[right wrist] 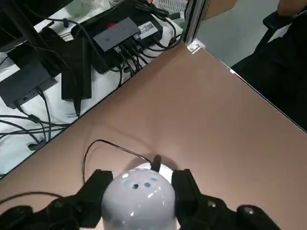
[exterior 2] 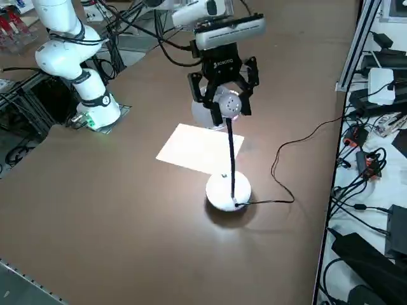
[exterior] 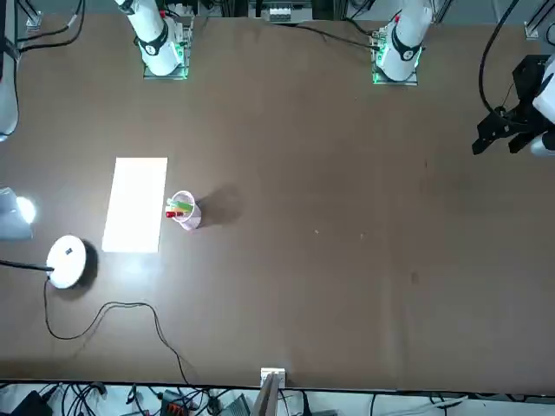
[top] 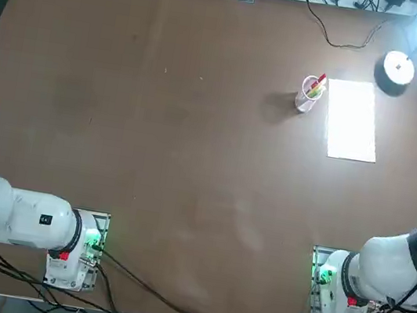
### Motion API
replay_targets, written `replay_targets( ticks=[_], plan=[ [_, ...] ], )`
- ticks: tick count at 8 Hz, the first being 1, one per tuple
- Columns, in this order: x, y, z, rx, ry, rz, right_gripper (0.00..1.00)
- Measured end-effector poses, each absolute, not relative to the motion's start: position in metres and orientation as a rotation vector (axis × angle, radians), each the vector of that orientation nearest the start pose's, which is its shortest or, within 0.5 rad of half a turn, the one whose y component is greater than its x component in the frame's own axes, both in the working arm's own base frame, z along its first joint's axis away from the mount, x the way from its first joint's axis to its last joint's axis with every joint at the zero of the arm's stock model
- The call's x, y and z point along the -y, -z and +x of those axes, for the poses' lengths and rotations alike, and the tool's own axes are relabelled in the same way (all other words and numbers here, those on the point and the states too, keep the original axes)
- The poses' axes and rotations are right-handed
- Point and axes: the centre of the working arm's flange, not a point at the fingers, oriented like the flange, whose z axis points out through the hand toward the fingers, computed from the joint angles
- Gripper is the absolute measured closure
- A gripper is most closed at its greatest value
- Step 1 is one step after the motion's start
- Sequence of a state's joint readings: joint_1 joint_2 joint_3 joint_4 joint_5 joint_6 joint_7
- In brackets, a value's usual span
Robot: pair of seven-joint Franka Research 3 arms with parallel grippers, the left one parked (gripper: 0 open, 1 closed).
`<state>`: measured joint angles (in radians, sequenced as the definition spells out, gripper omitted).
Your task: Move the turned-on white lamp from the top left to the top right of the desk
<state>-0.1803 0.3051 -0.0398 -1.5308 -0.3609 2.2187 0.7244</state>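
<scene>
Although the near half of the desk (top: 152,163) lies bare, with only the arm bases at its near edge, the far right holds everything that matters to the job. Nearest there stand a clear pen cup (top: 310,93) and, just right of it, a white paper sheet (top: 352,120). Beyond them the lamp (top: 398,68) is held upright at the far right corner, its disc base just above the desk, its head lit and its black cord (top: 346,37) trailing off the far edge. The right gripper (exterior 2: 223,100) is at the lamp's head, and in the wrist view its fingers (right wrist: 189,191) sit one on each side of the head, apparently touching it, so they look closed on it. Judging by this, the move itself is nearly done: the lamp is already at the top right. What seems left is to set it down, let go and draw the arm clear without tipping the lamp.
</scene>
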Motion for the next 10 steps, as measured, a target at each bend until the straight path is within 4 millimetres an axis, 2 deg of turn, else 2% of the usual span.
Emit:
replay_targets(
  ticks=[3, 6, 10],
  plan=[
    [0.156, -0.5, 0.666, -1.265, 0.688, -3.059, 0.27],
    [0.151, -0.485, 0.663, -1.323, 0.66, -3.05, 0.27],
    [0.142, -0.483, 0.665, -1.392, 0.746, -3.03, 0.27]
  ],
)
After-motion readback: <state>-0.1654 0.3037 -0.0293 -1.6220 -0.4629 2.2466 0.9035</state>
